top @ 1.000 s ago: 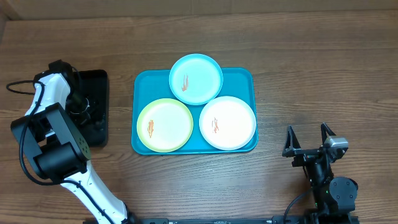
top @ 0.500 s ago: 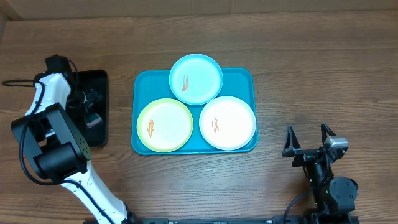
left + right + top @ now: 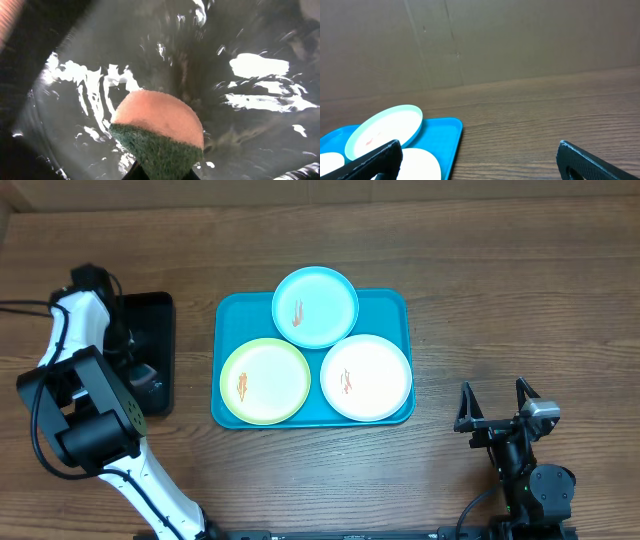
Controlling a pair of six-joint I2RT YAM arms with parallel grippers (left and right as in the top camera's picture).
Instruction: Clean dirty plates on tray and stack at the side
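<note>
The turquoise tray lies mid-table and carries three plates: light blue at the back, yellow-green front left, white front right. Each has a small orange-red smear. My left gripper hangs over a black tray left of the turquoise one, shut on an orange sponge with a green scouring face; its dark fingers barely show under the sponge. My right gripper stands open near the front right, apart from the tray. The right wrist view catches the light blue plate and white plate.
The black tray's floor looks wet and shiny under the sponge. A cardboard wall rises behind the table. Bare wood table lies right of the turquoise tray, and the tray's right edge shows ahead of my right gripper.
The left gripper has shifted a little toward the far end of the black tray. The plates and the right arm have not moved.
</note>
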